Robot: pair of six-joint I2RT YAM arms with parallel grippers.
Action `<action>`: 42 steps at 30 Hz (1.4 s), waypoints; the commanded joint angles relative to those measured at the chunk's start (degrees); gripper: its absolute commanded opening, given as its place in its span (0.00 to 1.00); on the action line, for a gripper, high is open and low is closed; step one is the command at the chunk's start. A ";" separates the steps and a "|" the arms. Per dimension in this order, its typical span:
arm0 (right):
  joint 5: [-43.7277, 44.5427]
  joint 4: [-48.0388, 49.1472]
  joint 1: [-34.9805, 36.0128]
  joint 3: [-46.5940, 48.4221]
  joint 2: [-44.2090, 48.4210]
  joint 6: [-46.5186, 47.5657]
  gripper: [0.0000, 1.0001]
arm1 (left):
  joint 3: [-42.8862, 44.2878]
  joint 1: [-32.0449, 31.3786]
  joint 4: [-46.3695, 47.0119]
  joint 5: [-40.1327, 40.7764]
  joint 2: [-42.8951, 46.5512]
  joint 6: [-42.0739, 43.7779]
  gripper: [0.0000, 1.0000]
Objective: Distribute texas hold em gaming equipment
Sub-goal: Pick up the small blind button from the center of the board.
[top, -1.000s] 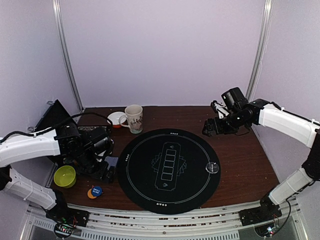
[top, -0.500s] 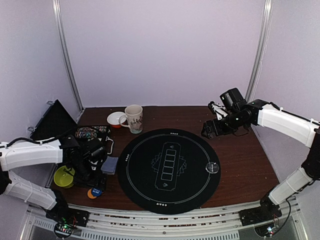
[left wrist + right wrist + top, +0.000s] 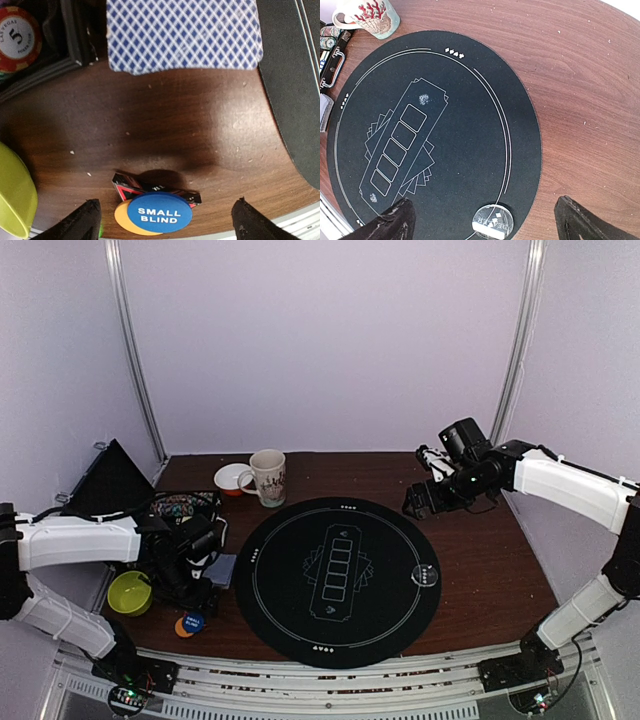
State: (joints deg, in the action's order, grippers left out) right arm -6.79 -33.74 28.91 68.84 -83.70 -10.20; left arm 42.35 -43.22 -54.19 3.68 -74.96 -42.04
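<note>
Hovering low over the worktop (image 3: 200,130), our left claw (image 3: 166,212) has its fingers spread wide. Right beneath it, between the two fingertips, lies a blue disc (image 3: 159,215) marked SMALL BLIND, overlapping an orange disc (image 3: 120,218) on the claw's left side. A small black-and-red piece (image 3: 131,182) pokes out from under them, just ahead of the claw. Farther ahead we see a stack of playing cards (image 3: 182,35), diamond-patterned backs up. Ahead and to the left, a red-striped poker chip (image 3: 17,37) marked 5 sits inside the black case (image 3: 75,55). A green bowl (image 3: 15,195) sits at the claw's left, and the edge of the black mat (image 3: 290,100) at its right.

Our right claw (image 3: 484,205) hangs high over the mat, fingers likewise spread wide. A clear disc (image 3: 492,220) lies at the mat's rim, beneath the gap between the fingertips. A mug (image 3: 370,15) stands past the mat's far edge.
</note>
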 commanded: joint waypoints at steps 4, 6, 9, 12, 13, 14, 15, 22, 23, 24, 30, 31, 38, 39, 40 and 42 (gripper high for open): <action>0.25 -0.36 0.16 -1.07 -0.95 1.21 1.00 | -0.57 0.31 -2.85 -3.50 0.58 5.38 0.97; 0.45 -0.43 0.16 -1.09 -0.90 1.30 1.00 | -1.77 0.32 -1.78 -3.56 -0.52 6.42 0.95; 0.09 -0.78 0.23 -0.95 -1.07 1.32 1.00 | -1.86 0.33 -1.46 -1.80 -1.81 7.22 0.90; 0.04 -0.64 0.19 -1.22 -1.11 1.41 1.00 | -1.00 0.29 -0.83 -0.65 -2.58 7.82 0.87; 0.16 -0.78 0.21 -1.31 -1.07 1.41 1.00 | -0.88 0.33 -0.89 -0.58 -3.12 8.04 0.86; 0.26 -0.90 0.19 -1.34 -1.15 1.41 1.00 | -0.93 0.33 -0.80 -0.72 -3.69 8.15 0.86; 0.28 -0.97 0.19 -1.35 -1.13 1.41 1.00 | -1.03 0.33 -0.66 -1.03 -4.15 8.27 0.85; 0.45 -1.31 0.14 -1.25 -1.20 1.50 1.00 | -1.11 0.33 0.32 -1.86 -4.63 9.03 0.72; 0.53 -1.33 0.18 -1.32 -1.17 1.52 1.00 | -1.20 0.31 0.50 -2.10 -4.59 9.09 0.70; 0.52 -1.38 0.19 -1.19 -1.20 1.50 1.00 | -1.21 0.33 0.69 -2.24 -4.51 9.31 0.67; 0.62 -1.64 0.14 -0.99 -1.55 1.57 1.00 | -1.30 0.33 0.76 -2.78 -4.32 9.53 0.60; 0.75 -1.70 0.18 -0.92 -1.55 1.58 1.00 | -1.26 0.32 0.69 -2.80 -4.28 9.53 0.59; 0.89 -2.03 0.19 -0.57 -1.90 1.49 1.00 | -0.71 0.33 0.69 -2.58 -3.71 9.28 0.52; 0.94 -2.10 0.19 -0.48 -1.96 1.50 1.00 | -0.49 0.31 0.68 -2.67 -3.70 9.26 0.52; 0.98 -2.20 0.19 -0.42 -1.99 1.45 1.00 | -0.25 0.33 0.67 -2.71 -3.64 9.28 0.51; 0.99 -2.16 0.16 -0.42 -1.86 1.49 1.00 | 0.28 0.33 0.58 -2.41 -3.62 9.45 0.48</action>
State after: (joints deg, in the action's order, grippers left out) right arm -6.68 -34.44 28.91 68.20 -85.08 -9.15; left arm 40.97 -43.18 -54.59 1.39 -79.37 -33.26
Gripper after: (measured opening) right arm 0.999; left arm 0.506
